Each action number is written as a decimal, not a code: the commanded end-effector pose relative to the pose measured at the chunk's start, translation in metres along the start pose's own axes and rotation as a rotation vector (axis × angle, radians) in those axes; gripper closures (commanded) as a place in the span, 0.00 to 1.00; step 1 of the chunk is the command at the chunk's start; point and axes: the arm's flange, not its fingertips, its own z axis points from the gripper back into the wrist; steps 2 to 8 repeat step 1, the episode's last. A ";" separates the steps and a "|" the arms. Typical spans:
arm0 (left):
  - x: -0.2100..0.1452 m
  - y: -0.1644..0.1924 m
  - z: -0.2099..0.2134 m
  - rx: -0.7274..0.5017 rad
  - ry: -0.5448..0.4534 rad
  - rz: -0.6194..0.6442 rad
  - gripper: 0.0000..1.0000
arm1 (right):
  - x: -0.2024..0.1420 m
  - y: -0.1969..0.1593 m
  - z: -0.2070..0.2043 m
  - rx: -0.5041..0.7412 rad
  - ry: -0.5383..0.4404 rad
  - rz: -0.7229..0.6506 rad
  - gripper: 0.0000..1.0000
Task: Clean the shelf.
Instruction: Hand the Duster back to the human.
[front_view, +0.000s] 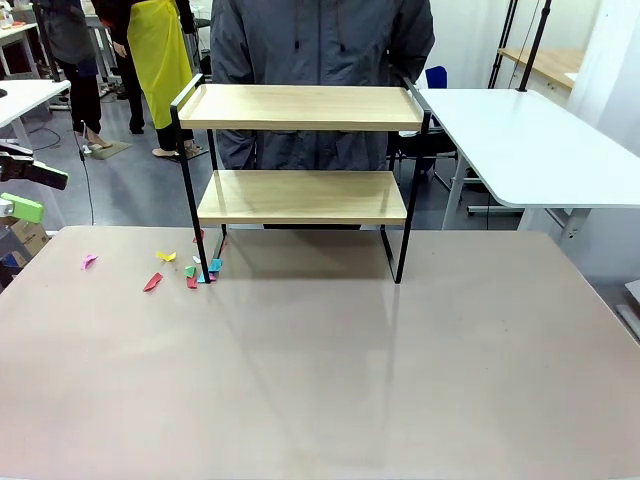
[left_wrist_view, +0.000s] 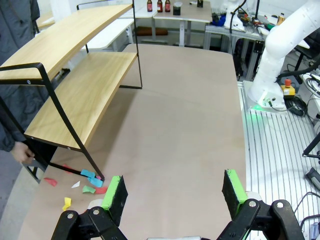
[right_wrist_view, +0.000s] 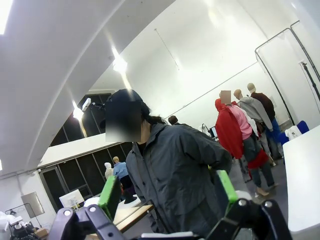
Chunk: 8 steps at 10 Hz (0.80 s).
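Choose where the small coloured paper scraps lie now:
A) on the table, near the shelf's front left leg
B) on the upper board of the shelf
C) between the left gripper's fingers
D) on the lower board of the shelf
A: the coloured scraps lie on the table by the front left leg of the shelf; both boards are bare, and the left gripper is open with nothing in it.

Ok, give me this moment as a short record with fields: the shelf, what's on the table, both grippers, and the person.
shelf: two-tier, upright at the table's far side, both boards bare
table: coloured paper scraps scattered by the shelf's front left leg
left gripper: open, holding nothing, above the table near the scraps
right gripper: open, holding nothing, pointed up toward the person
person: stands behind the shelf in a dark jacket
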 end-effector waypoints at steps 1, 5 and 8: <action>0.001 0.001 -0.001 -0.002 -0.027 -0.022 0.00 | 0.001 0.003 0.000 0.001 -0.001 0.011 0.00; 0.001 0.001 -0.001 -0.002 -0.027 -0.022 0.00 | 0.001 0.003 0.000 0.001 -0.001 0.011 0.00; 0.001 0.001 -0.001 -0.002 -0.027 -0.022 0.00 | 0.001 0.003 0.000 0.001 -0.001 0.011 0.00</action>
